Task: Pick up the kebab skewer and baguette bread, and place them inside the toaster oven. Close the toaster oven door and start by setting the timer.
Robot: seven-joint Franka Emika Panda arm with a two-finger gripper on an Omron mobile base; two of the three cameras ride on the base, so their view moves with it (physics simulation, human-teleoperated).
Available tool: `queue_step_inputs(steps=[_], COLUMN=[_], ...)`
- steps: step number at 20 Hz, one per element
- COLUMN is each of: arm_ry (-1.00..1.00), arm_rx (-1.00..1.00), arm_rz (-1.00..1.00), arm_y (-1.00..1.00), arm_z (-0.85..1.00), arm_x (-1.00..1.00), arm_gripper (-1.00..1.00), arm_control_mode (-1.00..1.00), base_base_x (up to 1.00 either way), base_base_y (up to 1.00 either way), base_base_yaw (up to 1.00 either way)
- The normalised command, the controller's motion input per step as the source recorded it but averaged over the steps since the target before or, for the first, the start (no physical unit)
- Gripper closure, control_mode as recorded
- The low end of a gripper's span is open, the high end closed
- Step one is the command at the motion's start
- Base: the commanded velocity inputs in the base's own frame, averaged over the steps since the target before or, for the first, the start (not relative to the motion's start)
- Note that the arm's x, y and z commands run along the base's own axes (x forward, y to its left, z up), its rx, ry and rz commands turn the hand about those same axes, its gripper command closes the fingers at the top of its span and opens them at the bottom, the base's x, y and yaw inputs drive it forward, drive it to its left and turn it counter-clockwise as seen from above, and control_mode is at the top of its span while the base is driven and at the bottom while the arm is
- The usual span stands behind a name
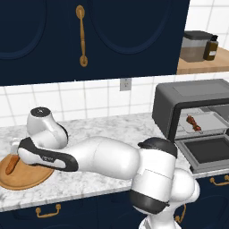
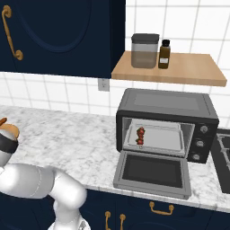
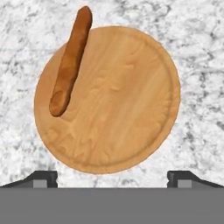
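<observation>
Marble counter (image 1: 103, 129), fingers (image 3: 42, 178) wide over plate (image 3: 127, 105)

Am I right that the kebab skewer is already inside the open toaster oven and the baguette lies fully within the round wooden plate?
Not quite. The kebab skewer is indeed inside the open toaster oven, but the baguette does not lie fully within the round wooden plate: the hand view shows one end sticking out past the rim over the marble counter.
</observation>
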Motion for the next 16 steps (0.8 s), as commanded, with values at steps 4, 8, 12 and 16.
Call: queue_step_inputs(steps=[4,8,12,16], arm_ry=[0.05,0.02,0.0,0.06], arm_rx=[-0.05,-0.02,0.0,0.0], arm_rz=[-0.04,-0.08,-0.09,-0.04], arm_y=[0.09,0.11,0.32,0.38], arm_z=[-0.12,-0.3,-0.35,-0.34], arm_x=[0.12,0.22,0.31,0.41], arm_gripper=[-1.0,-1.0,-1.0,-1.0], arm_control_mode=[-1.0,-1.0,-1.0,-1.0], base_base_x=[0.0,0.0,0.0,0.0], base_base_y=[0.0,0.0,0.0,0.0], base_base_yaw=[0.0,0.0,0.0,0.0])
